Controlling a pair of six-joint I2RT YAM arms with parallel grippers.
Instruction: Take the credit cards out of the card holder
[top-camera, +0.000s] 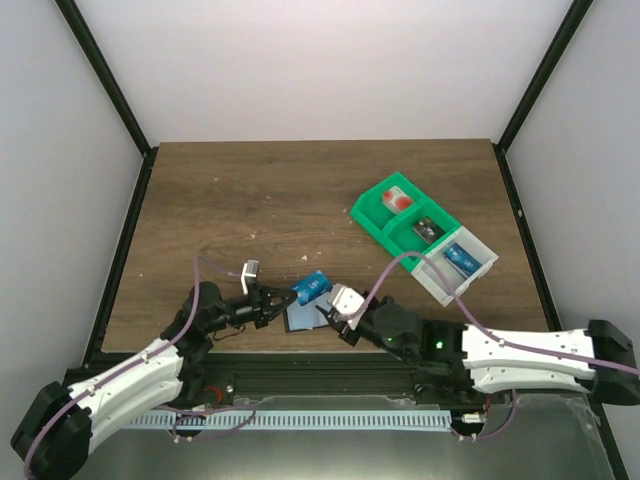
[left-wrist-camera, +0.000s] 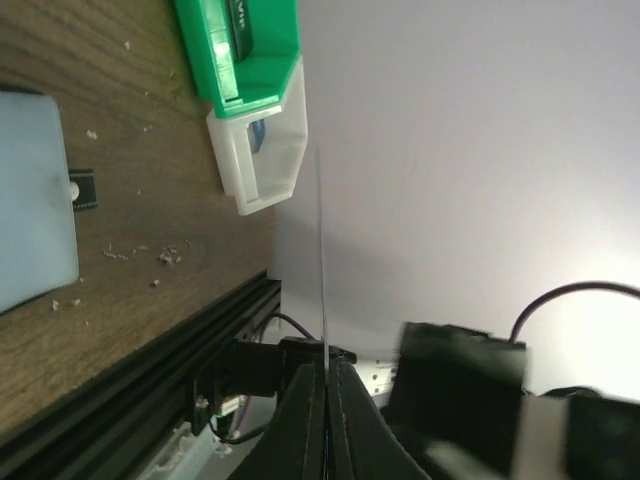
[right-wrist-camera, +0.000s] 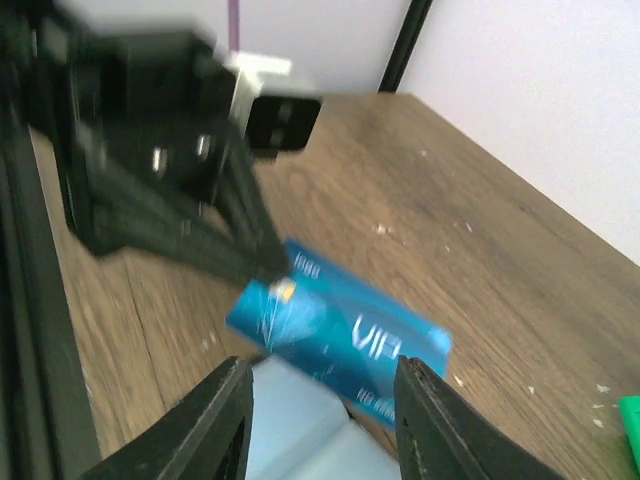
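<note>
Top external view. Reaches in low from the left, left gripper (top-camera: 278, 297) clamped on a corner of the blue credit card (top-camera: 312, 288), just above the open card holder (top-camera: 303, 318) on the desk (top-camera: 300, 190). Leans in from the right, right gripper (top-camera: 338, 318) spread and empty beside that card.

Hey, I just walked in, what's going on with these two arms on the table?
The left pincer is shut on one corner of a blue credit card and holds it over the open card holder, which lies near the front edge of the table. The right pincer hangs open right beside the holder, gripping nothing. More cards lie in the green tray and the white tray off to the right.
</note>
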